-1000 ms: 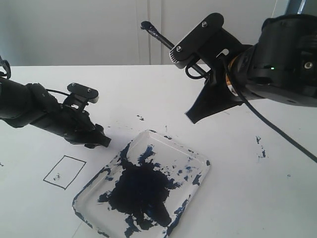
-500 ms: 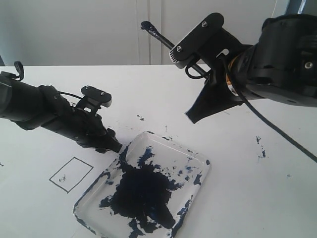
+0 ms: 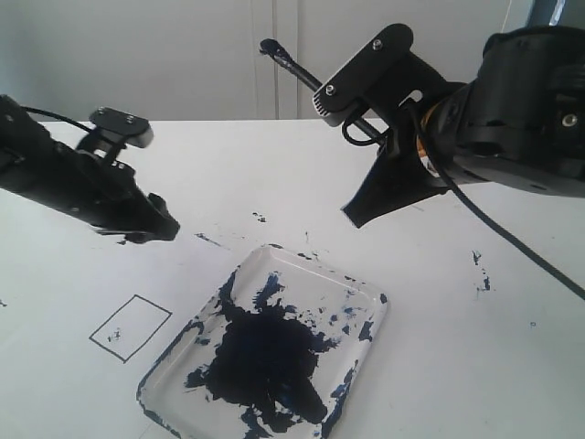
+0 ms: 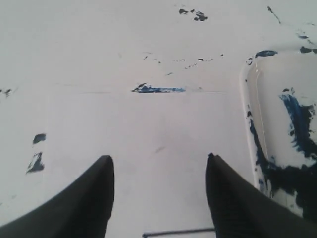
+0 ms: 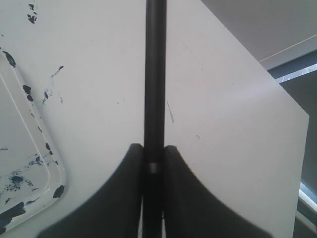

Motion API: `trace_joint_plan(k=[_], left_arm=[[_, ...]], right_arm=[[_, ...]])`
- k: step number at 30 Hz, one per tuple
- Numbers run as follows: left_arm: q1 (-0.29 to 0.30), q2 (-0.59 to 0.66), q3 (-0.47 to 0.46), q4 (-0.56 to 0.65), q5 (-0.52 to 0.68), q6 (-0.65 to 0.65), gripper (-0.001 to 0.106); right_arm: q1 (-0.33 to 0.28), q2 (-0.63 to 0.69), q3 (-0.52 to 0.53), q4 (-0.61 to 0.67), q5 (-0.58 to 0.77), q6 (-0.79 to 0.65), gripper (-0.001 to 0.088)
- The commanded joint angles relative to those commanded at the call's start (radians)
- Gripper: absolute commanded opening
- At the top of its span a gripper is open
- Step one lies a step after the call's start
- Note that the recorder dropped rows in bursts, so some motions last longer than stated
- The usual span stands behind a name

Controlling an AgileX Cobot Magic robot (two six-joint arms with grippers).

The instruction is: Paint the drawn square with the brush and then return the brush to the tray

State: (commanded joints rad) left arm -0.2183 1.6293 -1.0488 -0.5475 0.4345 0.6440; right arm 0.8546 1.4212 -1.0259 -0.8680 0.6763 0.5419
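Observation:
The brush (image 3: 291,64) is a thin black stick, and my right gripper (image 3: 353,217) is shut on it high above the table; one end points up and back. In the right wrist view the brush (image 5: 154,74) runs straight out between the closed fingers of my right gripper (image 5: 153,147). The tray (image 3: 369,294), clear with a big navy blot, lies at front centre. The drawn square (image 3: 131,327) sits left of it, holding only a few specks. My left gripper (image 3: 163,230) hovers open and empty above the paper behind the square. In its own view the left gripper (image 4: 158,157) is beside the tray (image 4: 247,99).
White paper covers the table, with scattered paint specks (image 3: 260,218) behind the tray and more specks (image 3: 481,271) to its right. A short blue streak (image 4: 158,89) lies ahead of the left fingers. A pale wall stands at the back.
The left arm reached toward the tray's far-left rim, then drew back left and lifted. The square and tray shifted slightly. The right arm and brush have not moved.

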Motion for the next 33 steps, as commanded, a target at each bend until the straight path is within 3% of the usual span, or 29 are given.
trace_joint_plan(k=[6,11,14,23,33], left_arm=[[0.019,-0.036,0.002,0.365,0.220,-0.217,0.059],[0.019,-0.072,0.038,0.423,0.339,-0.281,0.059],[0.019,-0.109,0.113,0.423,0.299,-0.285,0.059],[0.017,-0.232,0.349,0.395,0.119,-0.307,0.056],[0.017,-0.257,0.454,0.396,-0.088,-0.307,0.056]], right_arm=[[0.000,0.000,0.000,0.004,-0.002,0.000,0.0000],[0.000,0.000,0.000,0.021,-0.004,0.000,0.0000],[0.000,0.000,0.000,0.044,-0.007,-0.021,0.0000],[0.002,0.000,0.000,0.266,-0.092,-0.216,0.0000],[0.032,0.046,0.000,0.788,-0.087,-0.668,0.0000]])
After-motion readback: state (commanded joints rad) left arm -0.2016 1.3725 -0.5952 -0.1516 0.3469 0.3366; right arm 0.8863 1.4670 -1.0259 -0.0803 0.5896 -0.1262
